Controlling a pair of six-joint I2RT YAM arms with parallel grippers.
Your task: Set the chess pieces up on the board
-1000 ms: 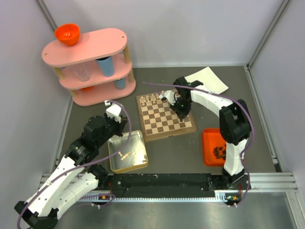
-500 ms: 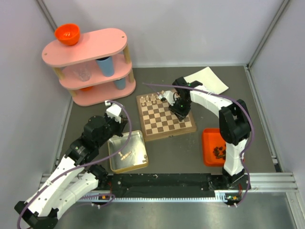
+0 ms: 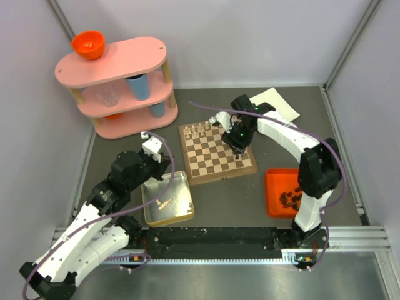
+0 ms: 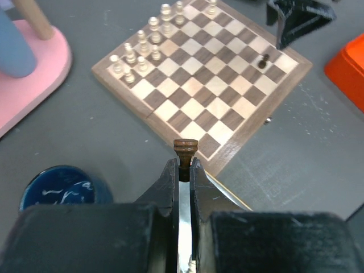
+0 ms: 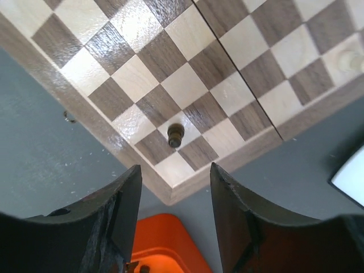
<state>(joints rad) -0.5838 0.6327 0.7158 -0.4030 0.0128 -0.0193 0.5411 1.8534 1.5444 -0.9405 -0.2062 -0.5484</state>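
Note:
The chessboard [image 3: 215,156] lies mid-table and also shows in the left wrist view [image 4: 193,85] and the right wrist view [image 5: 170,62]. Several cream pieces [image 3: 200,130] stand along its far edge [image 4: 139,54]. One dark brown piece [image 5: 175,135] stands alone near the board's near right corner [image 4: 262,61]. My right gripper [image 3: 235,141] hangs open and empty above that corner [image 5: 173,187]. My left gripper [image 3: 160,164] is shut on a dark brown piece [image 4: 185,151] and holds it over the grey table just short of the board's near left corner.
A silver tin [image 3: 167,199] with a few pieces sits by the left gripper. An orange tray [image 3: 281,192] with dark pieces lies right of the board. A pink shelf [image 3: 115,84] with cups and an orange bowl stands far left. White paper [image 3: 272,105] lies far right.
My right gripper has risen straight up over the board's right side, and its elbow has swung right. The left arm has shifted only slightly.

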